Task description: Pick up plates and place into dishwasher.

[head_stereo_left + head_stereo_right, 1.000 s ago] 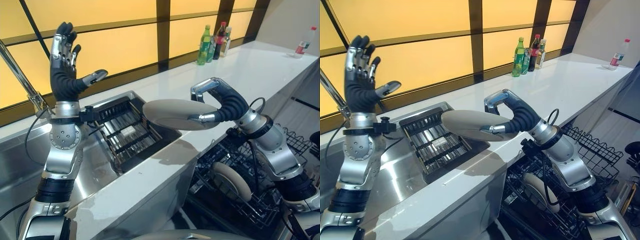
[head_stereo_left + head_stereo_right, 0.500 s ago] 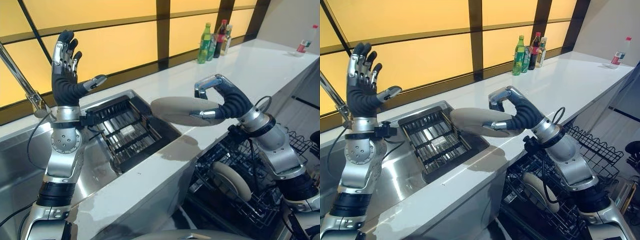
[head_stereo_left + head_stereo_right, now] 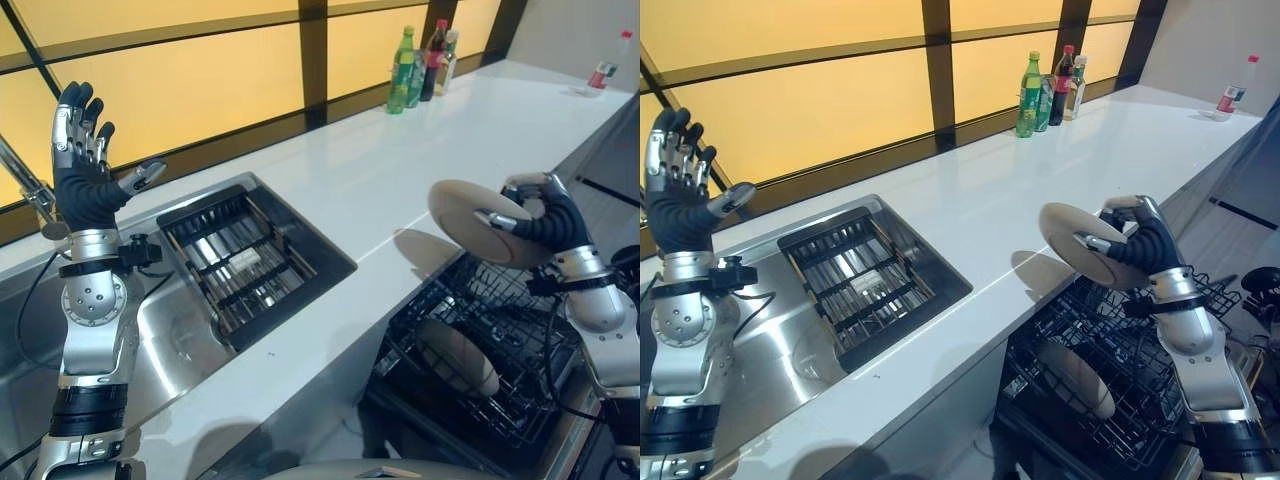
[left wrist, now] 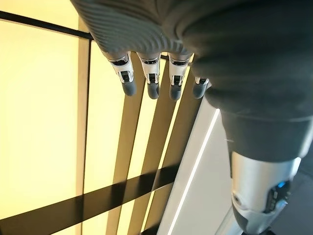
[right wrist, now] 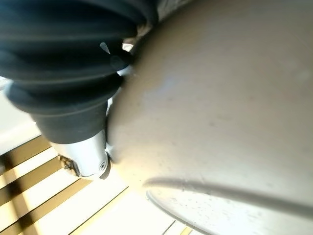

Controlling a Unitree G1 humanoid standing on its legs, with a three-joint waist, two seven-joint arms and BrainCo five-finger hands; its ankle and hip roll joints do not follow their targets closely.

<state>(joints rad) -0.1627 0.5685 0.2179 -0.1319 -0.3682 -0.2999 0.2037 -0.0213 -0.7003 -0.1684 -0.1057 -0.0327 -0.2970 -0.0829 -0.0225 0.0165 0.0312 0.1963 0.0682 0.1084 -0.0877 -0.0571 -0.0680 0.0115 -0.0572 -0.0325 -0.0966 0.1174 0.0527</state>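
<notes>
White counter (image 3: 350, 190) with bottles (image 3: 420, 65)

The left hand (image 3: 82, 172) has silver fingers (image 3: 70, 118) with dark tips. A dark ribbed cover (image 3: 84, 195) wraps the back of the hand and the wrist. Below that cover sits a black collar, then a round silver joint housing (image 3: 93, 301) dotted with small dark screw holes. Further below the cover, a silver-grey forearm ends in a dark ribbed band (image 3: 88, 411). The right hand (image 3: 541, 217) has the same build, and a small screw shows in its silver thumb segment (image 5: 91, 159).
</notes>
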